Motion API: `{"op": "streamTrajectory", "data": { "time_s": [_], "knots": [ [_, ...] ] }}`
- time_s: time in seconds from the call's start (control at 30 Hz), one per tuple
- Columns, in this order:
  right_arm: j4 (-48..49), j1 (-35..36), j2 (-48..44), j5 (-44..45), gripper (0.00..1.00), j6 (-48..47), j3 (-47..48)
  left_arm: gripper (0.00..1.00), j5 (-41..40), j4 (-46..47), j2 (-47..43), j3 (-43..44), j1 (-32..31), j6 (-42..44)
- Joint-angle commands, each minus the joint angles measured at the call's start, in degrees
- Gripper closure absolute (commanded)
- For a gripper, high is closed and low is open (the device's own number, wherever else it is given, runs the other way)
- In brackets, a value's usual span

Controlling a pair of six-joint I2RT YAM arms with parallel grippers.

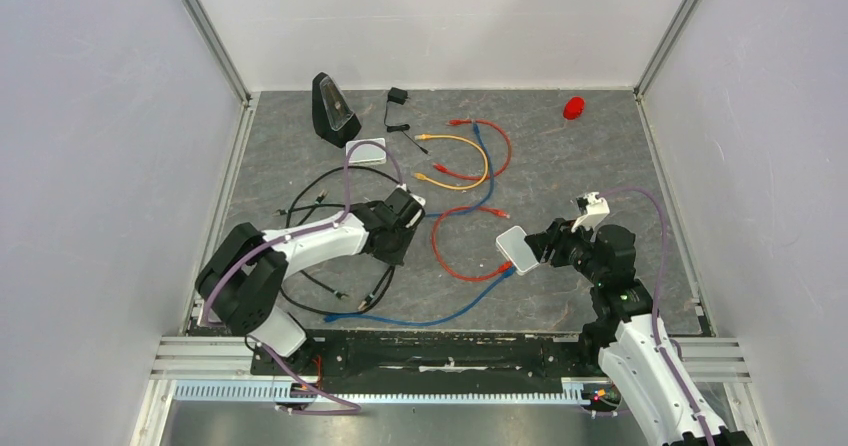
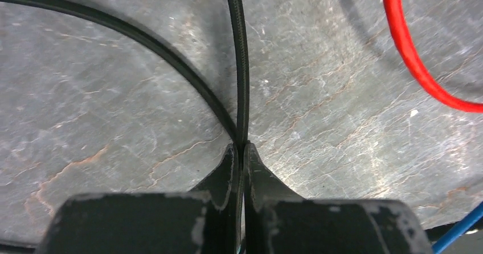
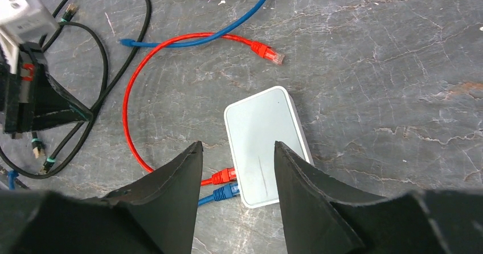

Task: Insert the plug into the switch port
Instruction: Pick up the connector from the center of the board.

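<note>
Cables (image 1: 470, 266) sprawl over grey stone-patterned tabletop (image 1: 600, 156) between white walls (image 1: 100, 116); left fingers (image 2: 228, 174) pinch black cable (image 2: 242, 66), right fingers (image 3: 176, 180) spread.

Plain pale walls (image 1: 90, 146) enclose three sides of a grey, rust-veined stone-look mat (image 1: 600, 176), with aluminium posts (image 1: 207, 31) at the back corners, evenly lit.

Black cable (image 2: 242, 66): stretch nearest left claw (image 2: 240, 151) hidden between pinched fingers, far end off top edge. Second black cable (image 2: 142, 37) meets it at fingertips; whether also pinched, cannot tell. Red cable (image 2: 407, 49) right of claw, cut by edges. White box (image 3: 262, 134) under right claw (image 3: 238, 148): near corner behind right finger. Red plug (image 3: 224, 176), blue plug (image 3: 225, 192) at box edge: seated or only touching, cannot tell.
</note>
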Motion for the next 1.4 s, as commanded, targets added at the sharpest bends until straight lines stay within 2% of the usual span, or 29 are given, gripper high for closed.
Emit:
{"op": "streamTrajectory", "data": {
  "time_s": [0.0, 0.13, 0.47, 0.57, 0.73, 0.83, 0.9, 1.07, 1.37],
  "knots": [
    [0.2, 0.0, -0.5, -0.9, 0.49, -0.5, 2.0, 0.98, -4.5, 4.1, -8.0, 1.5, 1.9, -5.1],
    [-0.7, 0.0, -0.3, -1.2, 0.49, -0.8, 3.2, 0.98, -9.7, 5.9, -14.9, 1.4, 3.7, -9.0],
    [0.6, 0.1, 1.0, -3.3, 0.49, 0.2, 3.4, 0.98, -13.7, 4.7, -26.8, -0.4, 8.5, -19.3],
    [0.6, 0.2, 1.7, -3.1, 0.49, 0.2, 3.8, 0.98, -15.7, 0.8, -27.6, 0.5, 9.2, -24.0],
    [1.1, 0.5, 2.4, -2.9, 0.48, 1.0, 4.2, 0.98, -12.3, -2.6, -27.0, -1.0, 9.4, -30.9],
    [2.1, 1.1, 2.7, -4.0, 0.48, 0.9, 4.4, 0.98, -15.0, -4.9, -27.4, -2.3, 9.5, -33.9],
    [4.5, 2.3, 2.6, -4.6, 0.48, 0.8, 4.3, 0.98, -15.6, -3.1, -29.8, -4.1, 9.5, -35.8],
    [10.9, 10.6, 5.5, 0.9, 0.48, 3.5, 4.7, 0.98, -14.4, 6.5, -37.6, -8.7, 9.5, -41.3],
    [31.2, 31.3, 17.4, 14.1, 0.42, 9.7, 4.6, 0.98, -13.4, 17.3, -39.8, -13.3, 9.5, -51.9]
  ]
}}
